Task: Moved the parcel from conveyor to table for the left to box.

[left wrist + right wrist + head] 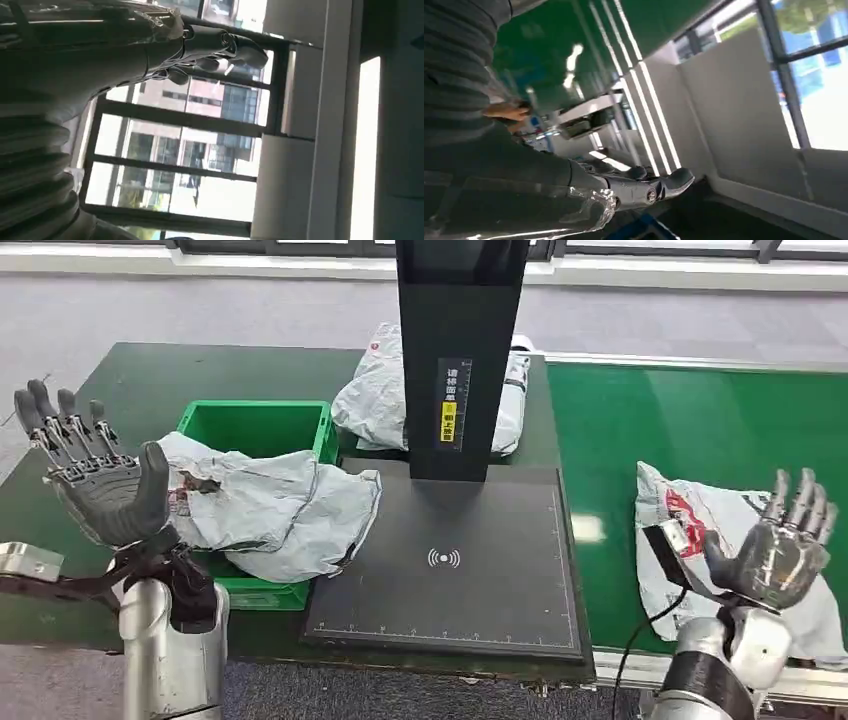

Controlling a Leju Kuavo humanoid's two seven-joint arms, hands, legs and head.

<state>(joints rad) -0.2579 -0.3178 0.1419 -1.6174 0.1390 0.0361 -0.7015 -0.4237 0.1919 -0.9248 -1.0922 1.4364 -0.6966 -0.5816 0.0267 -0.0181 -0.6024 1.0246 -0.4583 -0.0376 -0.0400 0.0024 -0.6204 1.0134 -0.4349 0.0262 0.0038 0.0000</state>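
Parcel (700, 530), crumpled grey plastic, lies on glossy green conveyor (700, 410).

Silver arms, dark grey fingers (60, 415)

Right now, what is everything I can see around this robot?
Grey plastic mailer parcels: three; one on the green conveyor belt at, one draped over the bin at, one behind the post at.
Green plastic bin: one, on the dark green table.
Black scanner pad: one, mid-table.
Black upright post: one, rising from the pad.
Left robot hand: raised, fingers spread, holding nothing.
Right robot hand: raised over the belt parcel, holding nothing.
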